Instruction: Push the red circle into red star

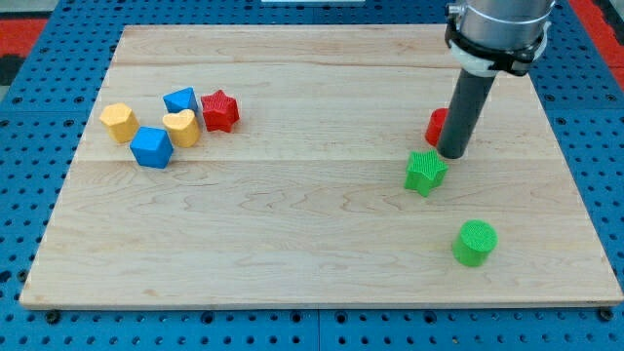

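Note:
The red circle point(436, 126) lies at the view's right and is partly hidden behind my rod. My tip point(451, 154) rests on the board just right of and below the red circle, touching or nearly touching it, and just above the green star point(425, 172). The red star point(219, 110) lies far off at the view's left, at the right end of a cluster of blocks.
Left of the red star sit a blue block point(181, 100), a yellow heart point(181, 128), a blue cube-like block point(151, 146) and a yellow hexagon point(119, 122). A green cylinder point(475, 242) stands at the lower right. The wooden board point(312, 244) ends in blue pegboard.

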